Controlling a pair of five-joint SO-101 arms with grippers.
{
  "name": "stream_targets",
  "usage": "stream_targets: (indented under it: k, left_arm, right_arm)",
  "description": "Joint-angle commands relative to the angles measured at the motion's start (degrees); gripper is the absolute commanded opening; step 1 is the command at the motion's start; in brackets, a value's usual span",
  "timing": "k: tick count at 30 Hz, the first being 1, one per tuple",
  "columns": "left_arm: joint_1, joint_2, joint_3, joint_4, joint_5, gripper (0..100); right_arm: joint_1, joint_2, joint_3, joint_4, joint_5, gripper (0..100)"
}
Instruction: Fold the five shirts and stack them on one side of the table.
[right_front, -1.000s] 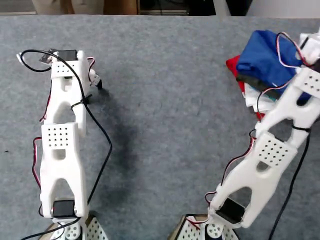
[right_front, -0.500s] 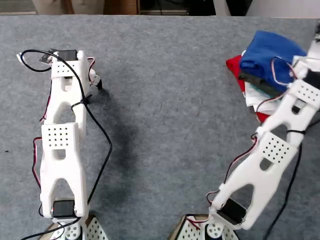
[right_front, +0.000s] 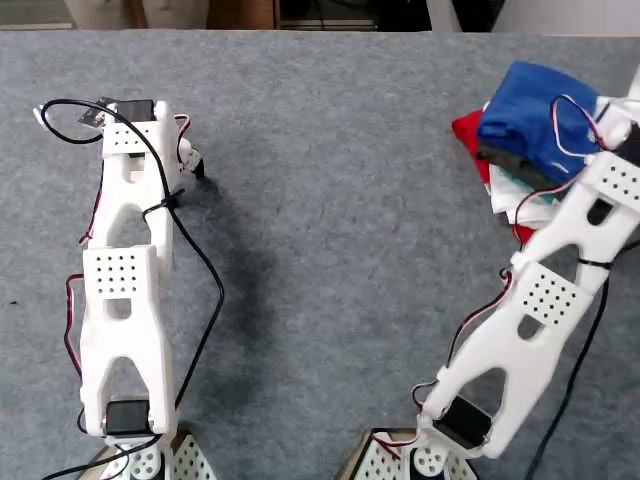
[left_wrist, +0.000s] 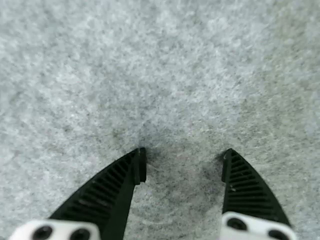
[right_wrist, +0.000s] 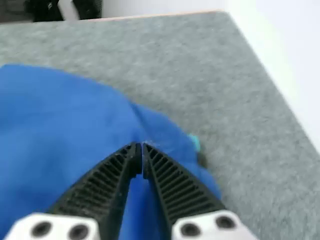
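Observation:
A stack of folded shirts lies at the table's far right, with a blue shirt (right_front: 535, 105) on top. Below it show a red shirt (right_front: 466, 130), a dark layer (right_front: 508, 163) and a white shirt (right_front: 527, 207). In the right wrist view my right gripper (right_wrist: 139, 148) is shut, its tips right at the blue shirt (right_wrist: 60, 125), and no cloth shows between the fingers. My left gripper (left_wrist: 184, 165) stands open just above the bare grey felt at the far left, also seen from above (right_front: 192, 160).
Grey felt covers the table (right_front: 340, 200), and the middle is bare. The table's far right edge (right_wrist: 260, 55) runs close behind the stack. Black and red cables hang along both arms.
The right arm came lower over the stack and shifted only slightly. The blue shirt settled slightly. The left arm stayed still.

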Motion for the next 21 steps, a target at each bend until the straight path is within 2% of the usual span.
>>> stream_targets:
  k: [1, 5, 10, 17, 21]
  left_arm:
    - [0.09, -0.22, -1.41, 0.26, 0.18, 26]
    - [0.09, -0.22, -1.41, 0.26, 0.18, 26]
    - [0.09, -0.22, -1.41, 0.26, 0.18, 26]
    - [0.09, -0.22, -1.41, 0.26, 0.18, 25]
    - [0.09, -0.13, -1.41, 0.18, 0.18, 25]
  right_arm:
    - [-4.26, -8.48, -2.59, 9.93, -1.76, 0.5]
    - [-6.73, -9.01, -2.51, 18.2, -7.03, 0.5]
    - [-6.55, -6.46, -2.42, 25.41, -12.66, 0.5]
    - [-6.29, 3.91, -3.21, 26.64, -13.27, 0.5]
    - [-6.55, 0.84, -3.21, 28.13, -13.27, 0.5]
